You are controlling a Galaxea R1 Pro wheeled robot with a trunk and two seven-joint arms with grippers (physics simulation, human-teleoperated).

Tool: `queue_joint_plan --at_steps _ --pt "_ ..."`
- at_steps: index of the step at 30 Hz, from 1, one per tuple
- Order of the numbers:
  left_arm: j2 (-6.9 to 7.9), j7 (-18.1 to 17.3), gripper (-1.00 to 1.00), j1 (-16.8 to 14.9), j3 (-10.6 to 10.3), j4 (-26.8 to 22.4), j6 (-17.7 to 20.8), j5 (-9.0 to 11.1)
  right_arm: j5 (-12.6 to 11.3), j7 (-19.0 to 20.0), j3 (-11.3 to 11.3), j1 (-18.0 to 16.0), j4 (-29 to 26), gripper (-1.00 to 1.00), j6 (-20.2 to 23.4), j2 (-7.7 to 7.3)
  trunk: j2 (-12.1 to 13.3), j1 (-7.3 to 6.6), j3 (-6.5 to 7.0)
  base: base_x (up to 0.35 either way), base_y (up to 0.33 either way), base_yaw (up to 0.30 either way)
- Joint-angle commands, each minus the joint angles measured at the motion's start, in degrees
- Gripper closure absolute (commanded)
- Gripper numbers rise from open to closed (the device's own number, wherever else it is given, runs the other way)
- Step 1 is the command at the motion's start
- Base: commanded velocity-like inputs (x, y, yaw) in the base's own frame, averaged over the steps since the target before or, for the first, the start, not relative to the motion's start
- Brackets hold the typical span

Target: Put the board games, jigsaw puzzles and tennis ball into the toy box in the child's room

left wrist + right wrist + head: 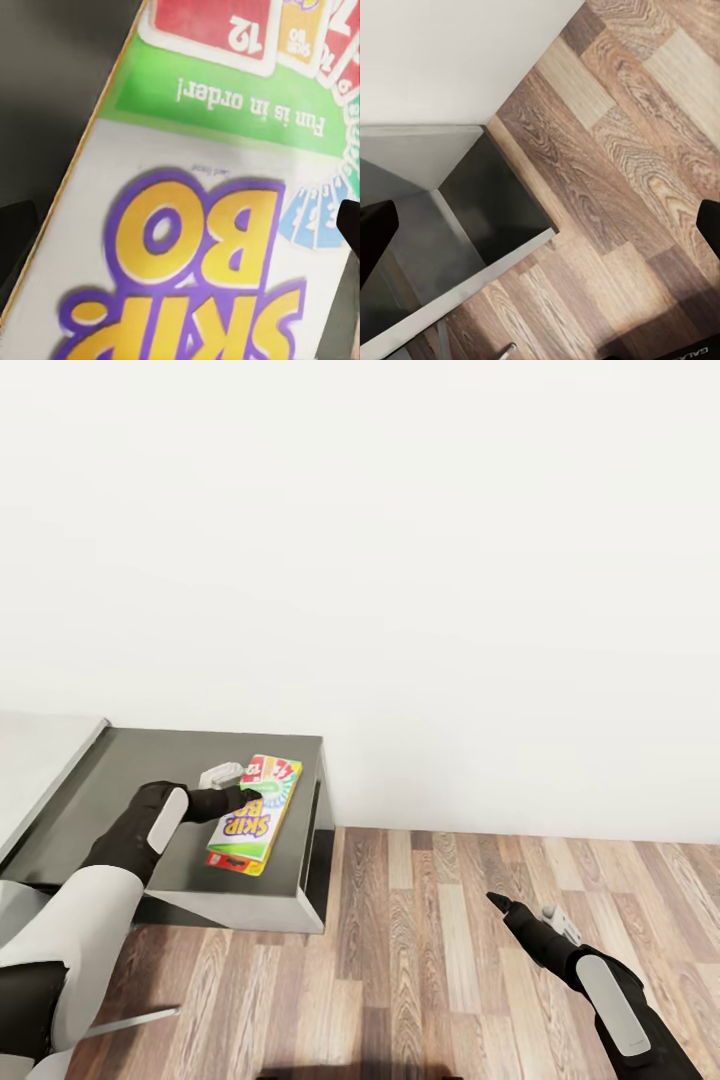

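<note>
While the left gripper (243,797) hovers over the Skip-Bo board game (256,812) on the dark grey-topped cabinet (120,780), jaw state indeterminate, pickup looks underway. Right gripper (500,901) hangs open over the floor. Next: secure grasp, lift.

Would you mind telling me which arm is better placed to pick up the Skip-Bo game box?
Left. The left gripper hangs right over the board game on the dark cabinet; the right gripper is over floor.
</note>
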Motion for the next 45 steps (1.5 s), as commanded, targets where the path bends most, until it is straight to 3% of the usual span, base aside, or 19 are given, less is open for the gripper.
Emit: queue_joint_plan --at_steps 1,28,45 --pt "-0.02 -1.0 -1.0 0.0 0.4 0.0 0.3 -0.3 0.0 0.1 -0.1 0.0 0.0 -1.0 0.3 -0.01 -0.1 0.03 -0.06 0.0 -0.004 -0.019" --pt "0.11 -1.9 -1.0 0.0 0.5 0.0 0.4 -0.3 0.1 0.1 -0.1 0.0 0.1 -1.0 0.3 0.06 -0.1 0.03 -0.01 -0.014 -0.048 -0.002" --pt "0.08 -1.9 -1.0 0.0 0.6 0.0 2.6 -0.3 0.1 0.1 -0.1 0.0 0.1 -1.0 0.3 0.06 -0.1 0.03 -0.01 0.0 -0.054 0.0"
